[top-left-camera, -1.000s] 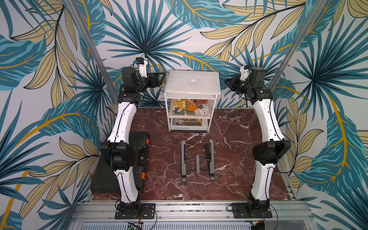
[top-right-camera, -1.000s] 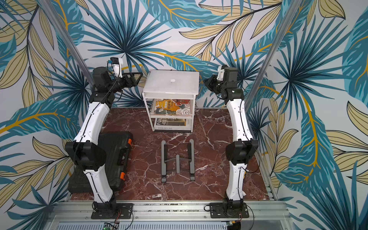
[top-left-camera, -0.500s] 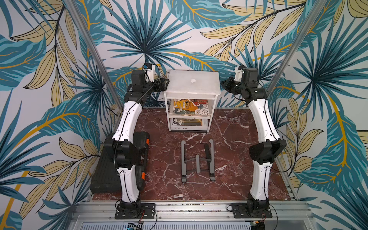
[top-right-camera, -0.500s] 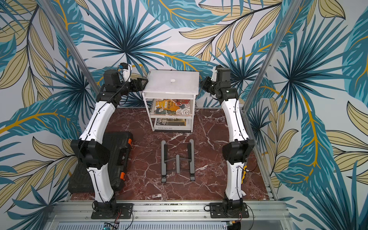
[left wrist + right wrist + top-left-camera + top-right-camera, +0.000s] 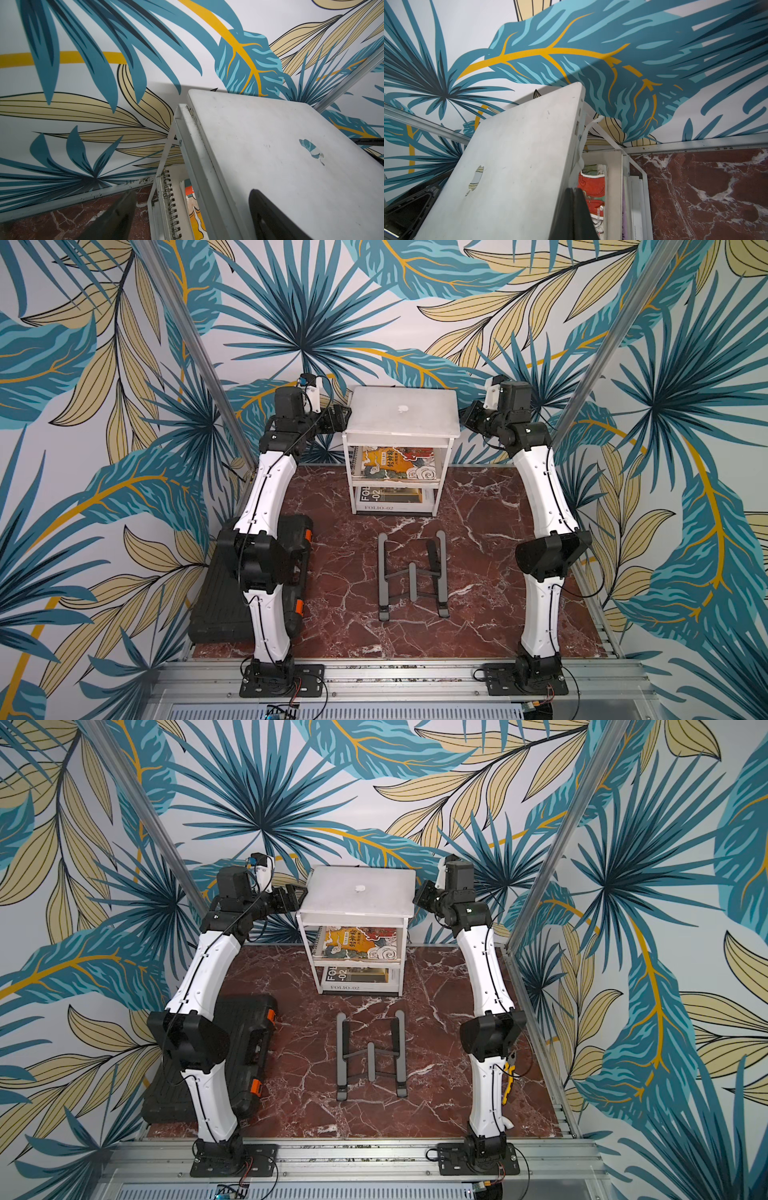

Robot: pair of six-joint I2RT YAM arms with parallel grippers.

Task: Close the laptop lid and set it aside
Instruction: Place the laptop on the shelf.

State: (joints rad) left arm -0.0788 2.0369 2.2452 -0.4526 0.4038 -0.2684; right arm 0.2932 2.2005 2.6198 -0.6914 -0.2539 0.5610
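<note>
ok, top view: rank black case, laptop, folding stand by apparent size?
1. black case, largest, though the left arm hides part.
2. laptop and folding stand: footprints look alike; the laptop sits higher, nearer the camera, so no ranking.

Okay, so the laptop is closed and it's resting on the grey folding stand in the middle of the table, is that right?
Not quite. The laptop is closed, but it rests on top of the white shelf unit at the back of the table, not on the grey folding stand. Both top views show this.
</note>
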